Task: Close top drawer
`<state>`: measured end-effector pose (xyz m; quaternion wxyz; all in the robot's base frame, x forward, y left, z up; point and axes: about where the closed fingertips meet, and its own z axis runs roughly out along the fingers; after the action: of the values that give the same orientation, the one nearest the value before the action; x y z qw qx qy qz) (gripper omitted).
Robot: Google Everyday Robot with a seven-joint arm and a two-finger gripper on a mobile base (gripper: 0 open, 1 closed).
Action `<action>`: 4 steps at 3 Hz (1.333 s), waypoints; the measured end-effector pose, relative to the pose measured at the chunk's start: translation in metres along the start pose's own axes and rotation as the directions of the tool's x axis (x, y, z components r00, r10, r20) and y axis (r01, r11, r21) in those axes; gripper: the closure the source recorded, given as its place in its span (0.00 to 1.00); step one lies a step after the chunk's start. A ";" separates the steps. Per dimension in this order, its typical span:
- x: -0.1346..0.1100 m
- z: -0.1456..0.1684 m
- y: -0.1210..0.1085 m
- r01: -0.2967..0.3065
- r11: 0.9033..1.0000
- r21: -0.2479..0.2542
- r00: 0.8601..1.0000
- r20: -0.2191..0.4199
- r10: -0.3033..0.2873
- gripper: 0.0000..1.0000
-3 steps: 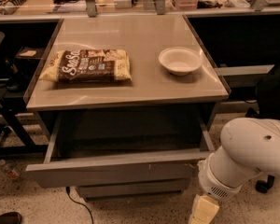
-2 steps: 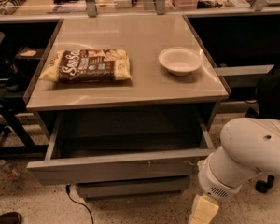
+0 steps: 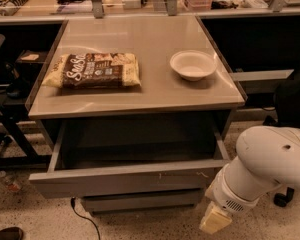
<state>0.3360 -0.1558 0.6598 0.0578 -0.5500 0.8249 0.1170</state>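
Observation:
The top drawer (image 3: 125,176) is a wide, shallow grey drawer under the tabletop. It stands pulled out toward me, with its plain flat front facing me and small pale scuffs near its right end. Its inside looks dark and bare. My white arm (image 3: 270,164) comes in from the lower right. The gripper (image 3: 213,219) shows as a pale yellowish tip low at the right, just below and in front of the drawer front's right end. I cannot tell whether it touches the front.
On the tabletop (image 3: 140,96) lie a brown-and-white snack bag (image 3: 95,70) at the left and a white bowl (image 3: 192,64) at the right. A narrower lower drawer front (image 3: 140,200) sits beneath. A black cable (image 3: 85,216) trails on the floor.

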 end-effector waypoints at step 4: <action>-0.040 0.013 -0.032 0.059 0.997 0.048 0.998 0.024 -0.060 1.00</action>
<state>0.3807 -0.1280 0.6517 0.0845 -0.5712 0.8100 0.1026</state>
